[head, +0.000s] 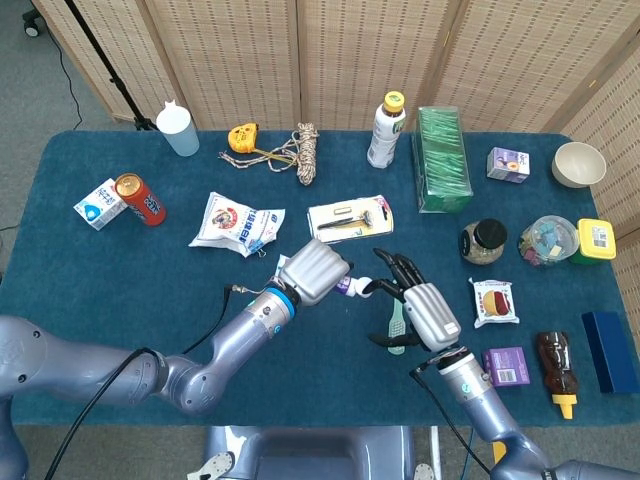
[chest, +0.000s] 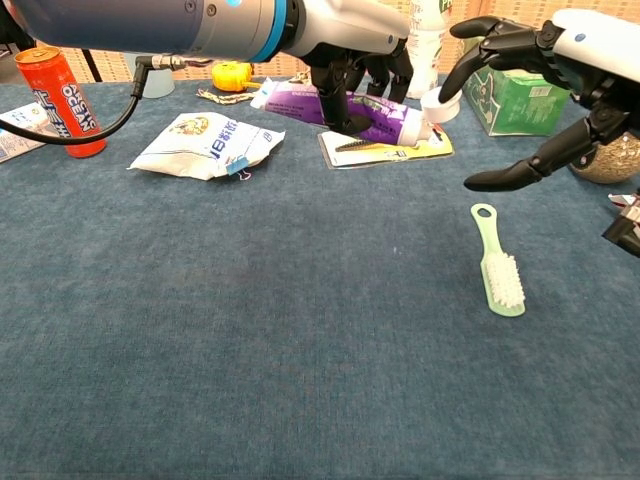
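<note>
Gripping the purple tube (chest: 340, 108) level above the middle of the surface (chest: 250, 330), the left hand (head: 312, 271) presents its white cap (chest: 440, 104) to the right hand (head: 425, 310), whose spread fingers (chest: 480, 45) just reach it.

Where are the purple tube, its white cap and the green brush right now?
purple tube (chest: 340, 108), chest view, on its purple body beside the gripping fingers.
white cap (chest: 440, 105), chest view, on the cap's side.
green brush (chest: 503, 279), chest view, on the white bristles.

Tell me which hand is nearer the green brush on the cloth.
Right. The right hand hangs open just above and behind the green brush, apart from it. The left hand is further left, holding the purple tube.
</note>
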